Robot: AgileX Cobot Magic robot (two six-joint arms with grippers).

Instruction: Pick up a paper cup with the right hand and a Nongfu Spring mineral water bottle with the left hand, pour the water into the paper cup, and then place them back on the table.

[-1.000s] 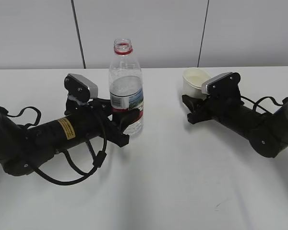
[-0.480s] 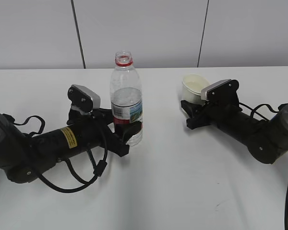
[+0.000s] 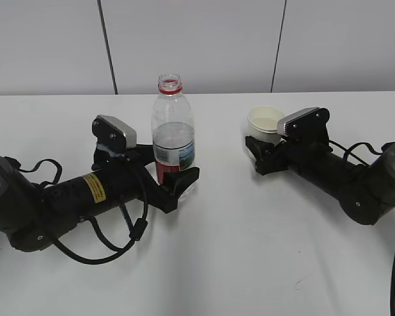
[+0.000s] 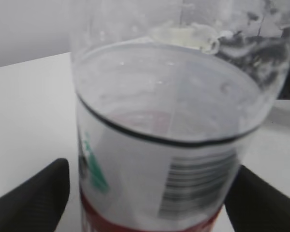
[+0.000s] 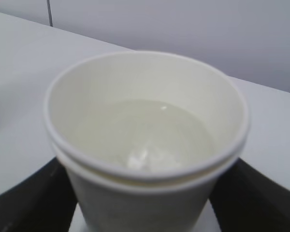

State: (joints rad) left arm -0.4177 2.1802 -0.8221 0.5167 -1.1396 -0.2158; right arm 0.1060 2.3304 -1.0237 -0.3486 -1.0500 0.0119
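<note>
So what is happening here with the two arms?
The left hand has its fingers on either side of the Nongfu Spring mineral water bottle, which stands upright and uncapped on the table. The right hand flanks the paper cup, which already holds water.

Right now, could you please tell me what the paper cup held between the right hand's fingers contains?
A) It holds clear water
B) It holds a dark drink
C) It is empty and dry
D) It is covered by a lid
A: the right wrist view looks straight into the open paper cup, where clear water with a small glint lies below the rim, and no lid covers it.
</note>
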